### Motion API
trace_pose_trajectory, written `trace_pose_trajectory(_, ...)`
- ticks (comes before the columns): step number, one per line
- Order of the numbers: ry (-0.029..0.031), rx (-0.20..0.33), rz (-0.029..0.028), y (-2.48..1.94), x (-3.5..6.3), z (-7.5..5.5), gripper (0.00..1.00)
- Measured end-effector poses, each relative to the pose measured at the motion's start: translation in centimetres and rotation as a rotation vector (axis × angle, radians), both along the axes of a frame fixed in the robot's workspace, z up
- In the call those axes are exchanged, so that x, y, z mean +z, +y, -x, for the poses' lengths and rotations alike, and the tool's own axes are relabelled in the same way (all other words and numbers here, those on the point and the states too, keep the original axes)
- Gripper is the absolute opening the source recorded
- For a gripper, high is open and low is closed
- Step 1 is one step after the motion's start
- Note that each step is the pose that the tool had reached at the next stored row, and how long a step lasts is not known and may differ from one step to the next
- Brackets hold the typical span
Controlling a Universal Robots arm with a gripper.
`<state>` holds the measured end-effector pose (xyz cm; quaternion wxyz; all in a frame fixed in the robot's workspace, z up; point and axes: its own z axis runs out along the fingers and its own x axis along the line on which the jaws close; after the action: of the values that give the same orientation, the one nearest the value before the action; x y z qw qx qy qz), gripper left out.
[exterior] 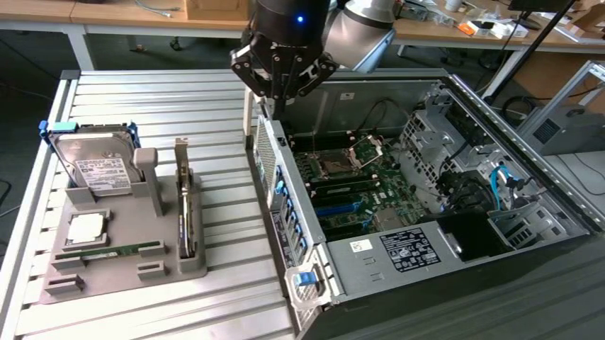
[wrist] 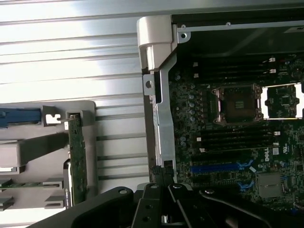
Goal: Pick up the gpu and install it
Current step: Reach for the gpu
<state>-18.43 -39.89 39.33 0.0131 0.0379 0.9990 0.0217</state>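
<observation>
From my station, I saw the gripper (exterior: 280, 96) hanging over the rear wall of the computer case (exterior: 268, 166), at the corner farthest from the exterior camera. Its fingers were drawn narrow and there was nothing between them. I judged the pick not yet made.

The gpu (exterior: 183, 202) stood on its long edge in a slot of the grey holder (exterior: 123, 276), on the slatted table (exterior: 170, 106) just outside that rear wall. Standing it upright left its top edge free for a grasp from above. The hard drive (exterior: 95, 168) leaned in the same holder, farther from the case than the gpu.

The case lay on its side with the panel off, so the motherboard (exterior: 352, 190) faced up. I took that as the reason a card could go straight down into it.
</observation>
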Motion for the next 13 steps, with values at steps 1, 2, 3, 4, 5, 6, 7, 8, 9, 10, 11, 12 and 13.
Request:
trace_pose_trajectory(1, 0.0001, 0.0, 0.0, 0.0, 0.0, 0.04, 0.11)
trace_pose_trajectory(2, 0.0, 0.0, 0.0, 0.0, 0.0, 0.07, 0.11)
trace_pose_trajectory(3, 0.0, 0.0, 0.0, 0.0, 0.0, 0.1, 0.11)
trace_pose_trajectory(4, 0.0, 0.0, 0.0, 0.0, 0.0, 0.13, 0.11)
trace_pose_trajectory(5, 0.0, 0.0, 0.0, 0.0, 0.0, 0.16, 0.11)
trace_pose_trajectory(6, 0.0, 0.0, 0.0, 0.0, 0.0, 0.19, 0.11)
trace_pose_trajectory(7, 0.0, 0.0, 0.0, 0.0, 0.0, 0.21, 0.11)
trace_pose_trajectory(8, 0.0, 0.0, 0.0, 0.0, 0.0, 0.24, 0.11)
trace_pose_trajectory(9, 0.0, 0.0, 0.0, 0.0, 0.0, 0.26, 0.11)
trace_pose_trajectory(10, 0.0, 0.0, 0.0, 0.0, 0.0, 0.28, 0.11)
trace_pose_trajectory(11, 0.0, 0.0, 0.0, 0.0, 0.0, 0.31, 0.11)
trace_pose_trajectory(12, 0.0, 0.0, 0.0, 0.0, 0.0, 0.34, 0.11)
trace_pose_trajectory(13, 0.0, 0.0, 0.0, 0.0, 0.0, 0.37, 0.11)
